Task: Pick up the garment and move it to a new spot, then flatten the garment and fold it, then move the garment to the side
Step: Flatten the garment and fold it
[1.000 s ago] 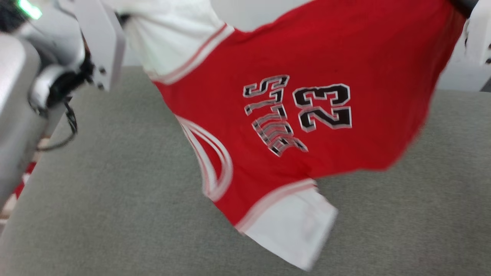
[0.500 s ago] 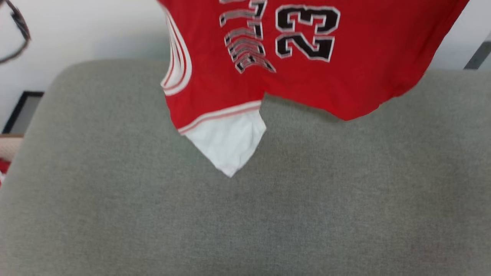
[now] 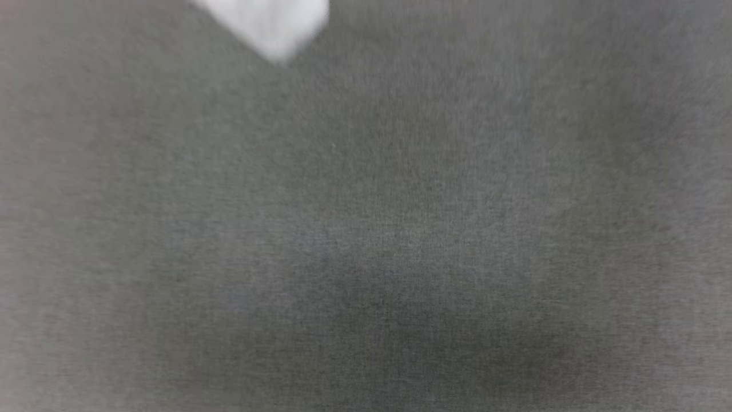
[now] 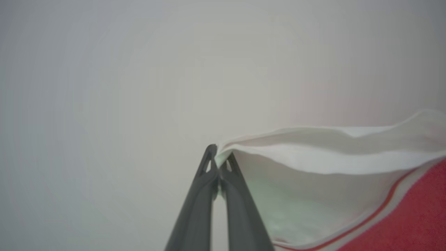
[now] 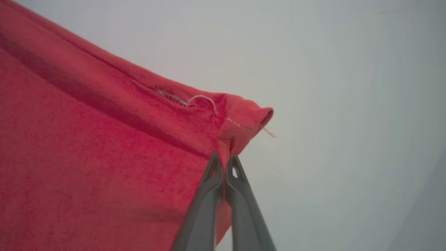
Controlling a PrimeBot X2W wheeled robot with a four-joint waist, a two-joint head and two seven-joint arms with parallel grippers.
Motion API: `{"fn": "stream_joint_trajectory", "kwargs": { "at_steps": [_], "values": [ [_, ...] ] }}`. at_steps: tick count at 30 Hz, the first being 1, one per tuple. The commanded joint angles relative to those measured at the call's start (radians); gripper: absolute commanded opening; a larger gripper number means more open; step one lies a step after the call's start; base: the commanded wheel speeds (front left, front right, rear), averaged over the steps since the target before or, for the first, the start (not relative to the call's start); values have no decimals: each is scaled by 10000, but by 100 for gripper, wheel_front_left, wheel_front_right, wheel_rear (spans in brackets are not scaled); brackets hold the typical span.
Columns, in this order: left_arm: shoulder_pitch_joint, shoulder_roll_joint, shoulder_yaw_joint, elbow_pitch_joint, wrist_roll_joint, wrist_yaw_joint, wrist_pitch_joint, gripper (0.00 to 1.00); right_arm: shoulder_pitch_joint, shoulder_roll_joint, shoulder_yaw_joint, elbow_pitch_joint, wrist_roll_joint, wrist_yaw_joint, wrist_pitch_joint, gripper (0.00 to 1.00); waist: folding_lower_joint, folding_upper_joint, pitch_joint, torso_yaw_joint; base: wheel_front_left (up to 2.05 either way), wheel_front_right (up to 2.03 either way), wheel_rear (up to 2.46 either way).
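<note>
Garment (image 5: 87, 139), pinched, spans left tool (image 4: 219, 156) and right tool (image 5: 225, 159).

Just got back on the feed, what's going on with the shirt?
Both arms hold the shirt up in the air. The left gripper has its jaws shut on a white sleeve edge; the right gripper's are shut on a red hem corner. A sleeve tip hangs above the grey surface; nothing is laid flat yet.
</note>
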Motion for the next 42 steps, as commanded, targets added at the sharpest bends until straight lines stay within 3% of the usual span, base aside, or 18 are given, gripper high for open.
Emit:
{"fn": "stream_joint_trajectory", "kwargs": {
  "at_steps": [1, 5, 10, 17, 22, 27, 33, 37, 42],
  "values": [
    [-274, -45, 136, 160, 8, 89, -477, 0, -161, 173, -260, 59, -644, -10, -156, 0, 0, 0, 1911, -331, 0, 0, 0],
    [-751, -443, 180, 488, -48, -356, -1844, 0, -28, 448, -960, -272, -2137, -10, -321, 0, 0, 0, 2521, -77, 0, 0, 0],
    [77, -762, -20, 1185, -229, -1019, -2260, 0, 837, 689, -1060, 27, -2697, -10, -335, 0, 0, 0, 2646, 319, 0, 0, 0],
    [1974, -1210, -544, 1928, -668, -1797, -1951, 0, 1943, 836, -406, 1234, -1695, -10, -140, 0, 0, 0, 1994, 724, 0, 0, 0],
    [3745, -1343, -1307, 1667, -1420, -1963, -685, 0, 2880, 726, 430, 1343, -197, -10, 313, 0, 0, 0, 1128, 858, 0, 0, 0],
    [5687, -429, -2429, -163, -2763, -1971, 854, 0, 4449, 15, 1730, 360, 1508, -12, 896, 0, 0, 0, 195, 882, 0, 0, 0],
    [8090, 1188, -2903, -2574, -4186, -1921, 2233, 0, 6629, -1570, 3012, -1781, 3378, -12, 1734, 0, 0, 0, -675, 790, 0, 0, 0],
    [9873, 2165, -2867, -4425, -4937, -1177, 2756, 0, 8077, -2665, 3453, -3150, 4209, -12, 2005, 0, 0, 0, -1086, 694, 0, 0, 0],
    [12136, 3349, -2821, -7163, -5782, 318, 3006, 0, 9693, -3666, 3491, -4294, 4784, -13, 2294, 0, 0, 0, -1464, 605, 0, 0, 0]
  ]
}}
